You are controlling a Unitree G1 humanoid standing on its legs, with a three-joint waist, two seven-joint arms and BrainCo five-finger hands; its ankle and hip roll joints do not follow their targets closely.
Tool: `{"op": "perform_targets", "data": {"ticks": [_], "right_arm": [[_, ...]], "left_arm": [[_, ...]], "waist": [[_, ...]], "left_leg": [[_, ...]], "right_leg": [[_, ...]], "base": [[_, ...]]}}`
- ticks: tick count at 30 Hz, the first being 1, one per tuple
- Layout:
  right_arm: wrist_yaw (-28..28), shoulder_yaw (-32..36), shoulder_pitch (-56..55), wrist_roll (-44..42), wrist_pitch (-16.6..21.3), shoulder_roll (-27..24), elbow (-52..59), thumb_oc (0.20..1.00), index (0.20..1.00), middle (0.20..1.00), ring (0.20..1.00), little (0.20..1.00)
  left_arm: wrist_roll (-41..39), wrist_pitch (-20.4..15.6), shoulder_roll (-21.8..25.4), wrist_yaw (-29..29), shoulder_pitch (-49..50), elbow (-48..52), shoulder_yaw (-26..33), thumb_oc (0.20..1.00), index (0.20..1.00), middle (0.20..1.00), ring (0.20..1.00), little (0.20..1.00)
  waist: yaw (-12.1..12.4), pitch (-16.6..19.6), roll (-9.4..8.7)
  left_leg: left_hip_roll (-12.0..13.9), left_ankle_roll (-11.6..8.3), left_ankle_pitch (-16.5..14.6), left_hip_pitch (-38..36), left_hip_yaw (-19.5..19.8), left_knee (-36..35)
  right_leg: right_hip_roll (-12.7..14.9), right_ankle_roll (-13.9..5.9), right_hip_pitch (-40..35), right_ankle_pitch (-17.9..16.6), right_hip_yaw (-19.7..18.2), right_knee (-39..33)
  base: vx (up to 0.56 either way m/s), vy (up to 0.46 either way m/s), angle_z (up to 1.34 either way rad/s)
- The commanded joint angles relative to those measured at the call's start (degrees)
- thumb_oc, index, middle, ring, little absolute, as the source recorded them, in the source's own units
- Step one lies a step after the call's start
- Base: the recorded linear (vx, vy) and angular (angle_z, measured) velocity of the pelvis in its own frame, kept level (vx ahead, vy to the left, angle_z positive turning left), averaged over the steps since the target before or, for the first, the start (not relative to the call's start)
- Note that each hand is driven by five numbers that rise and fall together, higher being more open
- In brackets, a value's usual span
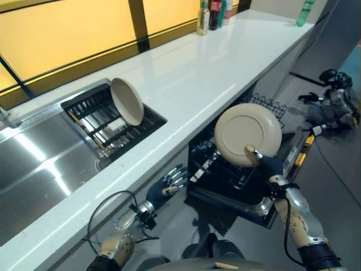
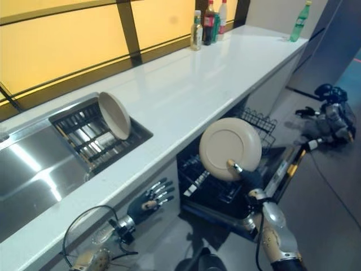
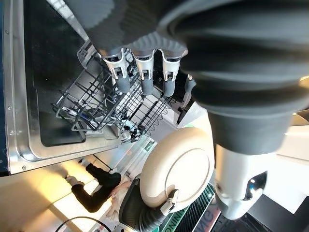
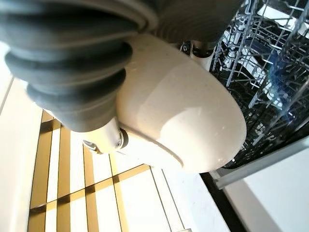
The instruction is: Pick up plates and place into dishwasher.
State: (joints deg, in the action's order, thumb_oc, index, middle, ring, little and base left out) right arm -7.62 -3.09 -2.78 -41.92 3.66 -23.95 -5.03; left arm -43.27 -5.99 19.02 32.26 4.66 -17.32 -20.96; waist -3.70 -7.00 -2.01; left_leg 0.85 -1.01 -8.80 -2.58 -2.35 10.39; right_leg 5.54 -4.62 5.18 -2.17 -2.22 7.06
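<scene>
My right hand [image 1: 264, 161] is shut on a cream plate [image 1: 246, 134], held on edge above the open dishwasher's black wire rack [image 1: 225, 172] under the counter. The same plate shows close up in the right wrist view [image 4: 193, 116] and in the left wrist view [image 3: 179, 169]. A second cream plate [image 1: 126, 100] leans upright in the drying rack [image 1: 98, 121] set in the sink. My left hand [image 1: 169, 184] hangs below the counter edge, left of the dishwasher, with its fingers [image 3: 145, 77] straight and empty.
A long white counter [image 1: 197, 79] runs to the back, with bottles [image 1: 211, 14] at its far end and a green bottle [image 1: 304, 12] at the right. The steel sink [image 1: 34, 164] lies at the left. Dark equipment [image 1: 335, 99] sits on the floor at the right.
</scene>
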Motion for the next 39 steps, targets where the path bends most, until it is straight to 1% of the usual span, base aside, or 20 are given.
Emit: {"op": "perform_targets", "data": {"ticks": [1, 7, 11, 13, 15, 17, 19, 20, 21, 22, 23, 24, 26, 29, 31, 33, 35, 39], "right_arm": [[-0.4, 1.7, 5.1, 1.6, 5.1, -1.2, 1.4, 0.2, 0.2, 0.2, 0.2, 0.2], [-2.0, 2.8, 6.0, 1.7, 4.8, -3.3, -2.9, 0.2, 0.2, 0.2, 0.2, 0.2], [-0.9, 3.2, 7.5, 2.7, 5.4, -3.7, -6.2, 0.2, 0.2, 0.2, 0.2, 0.2], [1.3, 2.8, 8.7, 6.8, 6.0, -4.2, -8.5, 0.2, 0.2, 0.2, 0.2, 0.2], [0.6, 2.0, 10.2, 7.1, 5.8, -5.2, -10.6, 0.2, 0.2, 0.2, 0.2, 0.2], [-1.1, 1.2, 11.3, 8.2, 6.2, -6.3, -12.6, 0.2, 0.2, 0.2, 0.2, 0.2], [-2.2, 0.4, 13.0, 10.9, 5.6, -7.7, -16.1, 0.2, 0.2, 0.2, 0.2, 0.2], [-2.6, -0.7, 14.3, 12.4, 5.0, -8.6, -18.3, 0.2, 0.2, 0.2, 0.2, 0.2], [-2.9, -1.4, 15.3, 12.6, 4.2, -9.3, -19.5, 0.2, 0.2, 0.2, 0.2, 0.2], [-2.9, -2.6, 16.9, 12.8, 3.0, -10.1, -21.7, 0.2, 0.2, 0.2, 0.2, 0.2], [-3.5, -3.3, 18.1, 12.7, 1.9, -10.6, -23.9, 0.2, 0.2, 0.2, 0.2, 0.2], [-4.1, -3.5, 18.4, 12.6, 1.6, -10.7, -25.0, 0.2, 0.2, 0.2, 0.2, 0.2], [-6.8, -3.6, 19.9, 13.6, 2.1, -10.9, -30.3, 0.2, 0.2, 0.2, 0.2, 0.2], [-7.9, -4.5, 21.5, 15.7, 1.7, -11.1, -32.6, 0.2, 0.2, 0.2, 0.2, 0.2], [-7.3, -4.9, 22.8, 17.4, 1.8, -11.7, -34.0, 0.2, 0.2, 0.2, 0.2, 0.2], [-5.6, -5.6, 24.5, 21.3, 1.9, -12.8, -35.4, 0.2, 0.2, 0.2, 0.2, 0.2], [-4.1, -6.7, 26.5, 22.9, 1.4, -14.3, -36.4, 0.2, 0.2, 0.2, 0.2, 0.2], [-4.0, -6.2, 28.4, 23.0, 1.2, -15.5, -37.1, 0.2, 0.2, 0.2, 0.2, 0.2]], "left_arm": [[2.8, -0.8, 2.0, 1.3, 1.0, 2.4, 2.1, 1.0, 1.0, 1.0, 1.0, 1.0], [8.1, -1.4, 3.0, -0.5, 3.7, -2.9, 1.9, 1.0, 1.0, 1.0, 1.0, 1.0], [12.7, -0.9, 4.4, -0.6, 4.5, -6.6, 2.3, 1.0, 1.0, 1.0, 1.0, 1.0], [14.5, -0.5, 4.8, -0.7, 4.6, -8.6, 2.5, 1.0, 1.0, 1.0, 1.0, 1.0], [16.9, -1.9, 5.4, -1.7, 4.8, -11.1, 2.0, 1.0, 1.0, 1.0, 1.0, 1.0], [18.8, -2.3, 6.0, -2.2, 4.7, -13.3, 2.2, 1.0, 1.0, 1.0, 1.0, 1.0], [23.0, -4.7, 6.6, -3.3, 4.0, -16.5, 2.2, 1.0, 1.0, 1.0, 1.0, 1.0], [26.3, -5.8, 6.8, -5.1, 3.5, -18.8, 1.7, 1.0, 1.0, 1.0, 1.0, 1.0], [27.5, -6.6, 6.8, -6.0, 3.3, -21.0, 1.6, 1.0, 1.0, 1.0, 1.0, 1.0], [28.5, -7.3, 6.7, -6.7, 2.8, -25.5, 2.0, 1.0, 1.0, 1.0, 1.0, 1.0], [28.6, -7.0, 6.2, -6.7, 2.3, -29.7, 3.1, 1.0, 1.0, 1.0, 1.0, 1.0], [29.2, -6.8, 5.9, -7.0, 2.1, -31.2, 3.6, 1.0, 1.0, 1.0, 1.0, 1.0], [32.4, -8.7, 5.4, -9.4, 1.7, -38.7, 4.9, 1.0, 1.0, 1.0, 1.0, 1.0], [35.4, -9.4, 5.7, -12.2, 1.7, -43.5, 6.6, 1.0, 1.0, 1.0, 1.0, 1.0], [36.4, -10.2, 6.0, -13.7, 1.9, -45.4, 7.3, 1.0, 1.0, 1.0, 1.0, 1.0], [35.9, -10.8, 6.7, -14.3, 1.8, -46.1, 7.8, 1.0, 1.0, 1.0, 1.0, 1.0], [34.2, -10.8, 7.5, -13.7, 1.3, -44.7, 8.8, 1.0, 1.0, 1.0, 1.0, 1.0], [32.2, -10.7, 7.5, -12.3, 1.8, -41.7, 9.8, 1.0, 1.0, 1.0, 1.0, 1.0]], "waist": [[1.4, -0.2, -1.45], [2.7, -0.6, -2.8], [3.9, -1.2, -3.51], [4.4, -1.6, -3.62], [4.9, -2.1, -3.65], [5.4, -2.5, -3.64], [5.9, -2.7, -3.54], [6.1, -2.9, -3.47], [6.2, -3.0, -3.38], [6.5, -3.2, -3.37], [6.7, -3.5, -3.37], [6.8, -3.6, -3.36], [7.4, -3.8, -3.43], [8.0, -4.3, -3.37], [8.3, -4.5, -3.29], [8.5, -5.0, -3.27], [8.7, -6.1, -2.93], [9.1, -7.0, -1.84]], "left_leg": [[-1.5, 3.19, 0.2, 3.5, 1.1, -1.3], [0.5, 2.42, 0.6, 3.4, 1.4, -1.6], [1.7, 1.8, 0.9, 4.3, 1.9, -1.1], [2.1, 1.57, 1.2, 4.8, 2.4, -0.9], [2.6, 1.21, 1.4, 5.3, 2.6, -0.4], [2.9, 0.91, 1.6, 5.9, 2.9, 0.1], [3.1, 0.66, 1.7, 6.2, 3.1, 0.3], [3.1, 0.5, 1.7, 6.5, 3.3, 0.6], [3.1, 0.4, 1.8, 6.8, 3.3, 0.9], [3.1, 0.3, 1.9, 7.2, 3.4, 1.3], [3.2, 0.25, 1.9, 7.7, 3.4, 1.8], [3.2, 0.25, 1.9, 7.8, 3.5, 2.0], [3.2, 0.2, 1.7, 8.4, 3.8, 2.9], [3.1, 0.16, 1.7, 9.0, 4.1, 3.5], [2.8, 0.13, 1.7, 9.6, 4.2, 4.0], [2.5, 0.06, 1.7, 10.6, 4.2, 4.6], [2.5, -0.02, 1.9, 12.3, 4.2, 5.8], [2.3, -0.16, 1.9, 13.3, 4.8, 7.0]], "right_leg": [[2.2, -4.96, -1.9, 2.1, 0.8, 0.7], [0.9, -4.29, -3.1, 2.9, 2.2, 0.1], [0.4, -3.93, -3.1, 3.3, 3.4, 0.2], [0.2, -3.74, -3.1, 3.3, 3.8, 0.3], [-0.1, -3.47, -3.0, 3.4, 4.1, 0.3], [-0.2, -3.28, -2.9, 3.6, 4.4, 0.5], [-0.2, -3.2, -3.0, 3.7, 4.8, 0.6], [-0.1, -3.17, -3.0, 3.8, 5.0, 0.7], [0.0, -3.13, -2.9, 3.9, 5.1, 0.8], [0.1, -3.08, -2.7, 3.9, 5.2, 1.0], [0.1, -3.0, -2.5, 3.9, 5.3, 1.2], [0.1, -2.95, -2.5, 4.0, 5.4, 1.2], [0.1, -2.87, -2.6, 4.0, 5.4, 1.3], [0.2, -2.82, -2.6, 4.1, 5.5, 1.4], [0.3, -2.76, -2.4, 4.0, 5.4, 1.4], [0.4, -2.68, -2.0, 3.9, 5.4, 1.4], [0.6, -2.56, -1.0, 3.7, 5.5, 1.9], [0.7, -2.26, -0.8, 3.8, 5.7, 2.4]], "base": [[0.04, -0.159, 0.01], [0.06, -0.157, 0.09], [0.03, -0.161, 0.15], [0.02, -0.119, 0.05], [0.02, -0.099, 0.11], [0.02, -0.067, 0.08], [0.04, -0.042, 0.07], [0.03, -0.024, 0.09], [0.01, -0.011, 0.03], [0.01, -0.008, 0.06], [0.01, -0.015, 0.07], [0.03, -0.024, 0.05], [0.07, -0.031, 0.06], [0.04, -0.021, 0.06], [0.01, -0.01, 0.07], [-0.03, -0.007, 0.0], [-0.1, -0.016, 0.02], [-0.02, 0.001, 0.03]]}}
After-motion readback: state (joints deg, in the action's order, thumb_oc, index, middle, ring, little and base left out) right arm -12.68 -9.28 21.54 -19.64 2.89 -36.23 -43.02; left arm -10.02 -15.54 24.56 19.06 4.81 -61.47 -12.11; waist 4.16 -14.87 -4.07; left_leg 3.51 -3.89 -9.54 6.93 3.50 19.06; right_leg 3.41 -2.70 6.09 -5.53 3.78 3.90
